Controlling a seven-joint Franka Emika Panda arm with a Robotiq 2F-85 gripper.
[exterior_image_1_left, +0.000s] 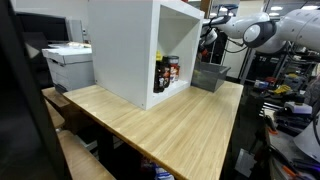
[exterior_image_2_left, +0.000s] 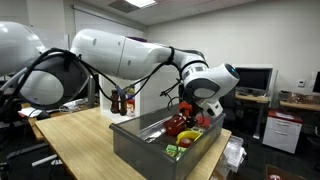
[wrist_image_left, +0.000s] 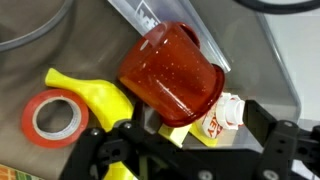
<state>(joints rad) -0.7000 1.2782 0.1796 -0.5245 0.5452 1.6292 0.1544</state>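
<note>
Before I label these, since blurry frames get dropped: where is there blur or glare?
Wrist view: the red translucent plastic cup is sharp, the black gripper close and soft. In an exterior view the ceiling light glares; in an exterior view a dark blurred shape blocks the edge.

The red cup (wrist_image_left: 172, 78) is shiny with tiny sparkles. It lies tipped over in the gray bin (wrist_image_left: 40, 45), touching a yellow toy (wrist_image_left: 90, 92), near a roll of red tape (wrist_image_left: 30, 120).
</note>
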